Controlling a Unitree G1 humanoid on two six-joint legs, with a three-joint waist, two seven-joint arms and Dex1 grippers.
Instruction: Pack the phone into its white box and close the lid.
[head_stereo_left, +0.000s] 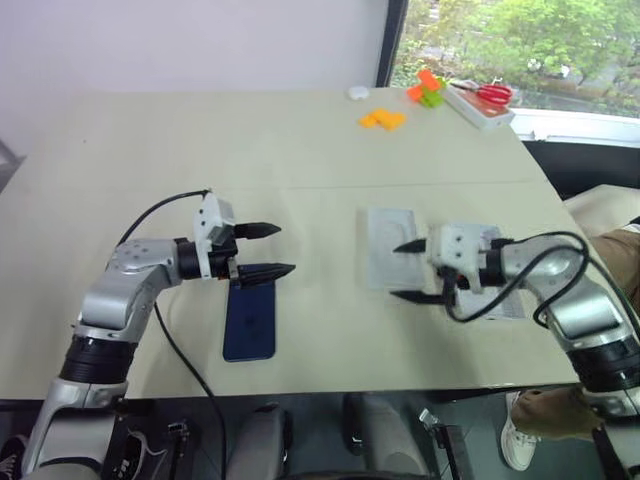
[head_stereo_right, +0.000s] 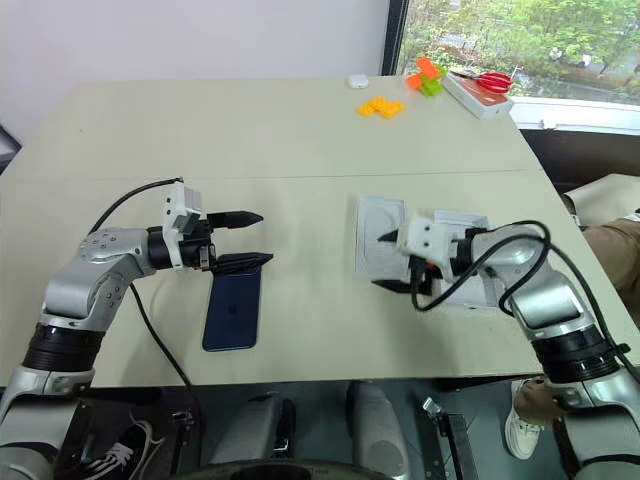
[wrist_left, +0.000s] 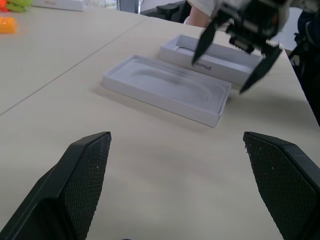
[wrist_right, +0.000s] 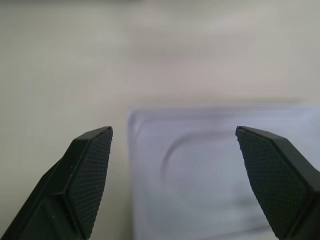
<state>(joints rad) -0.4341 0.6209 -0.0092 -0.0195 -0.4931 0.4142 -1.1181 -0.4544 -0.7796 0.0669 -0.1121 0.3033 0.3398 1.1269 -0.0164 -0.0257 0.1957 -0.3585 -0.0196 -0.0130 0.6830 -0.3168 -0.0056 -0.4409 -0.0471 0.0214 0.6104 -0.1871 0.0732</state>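
Hovering above the desk (head_stereo_left: 300, 140), the left claw (head_stereo_left: 268, 250) points toward the robot's right with its two black fingers spread wide and nothing between them. Its lower finger hangs over the far end of the phone (head_stereo_left: 249, 320), a glossy dark navy-blue slim rectangular smartphone that lies flat on the beige desk near the front edge, on the robot's left side. No contact between claw and phone can be confirmed.

The right claw (head_stereo_left: 413, 270) points toward the robot's left, tilted slightly downward, with its fingers also spread wide and empty. It hangs just above the near edge of a shallow white box half with an oval recess, which lies flat on the desk. In the right wrist view, the recess (wrist_right: 225, 170) appears between the two open fingers.

Just beside this box half, on the robot's right, a deeper white rectangular cardboard shell (wrist_left: 220, 57) lies with its open side up. One side wall carries grey lettering. The right forearm partly covers this shell in the head views, so whether it is the lid or the white box cannot be told.

The phone and the white pieces lie well apart, with bare desk between them.

At the far right corner of the desk lie orange blocks (head_stereo_left: 383, 119), green and orange pieces (head_stereo_left: 428, 90), and red-handled scissors (head_stereo_left: 492, 93) resting on a flat white box (head_stereo_left: 480, 110).
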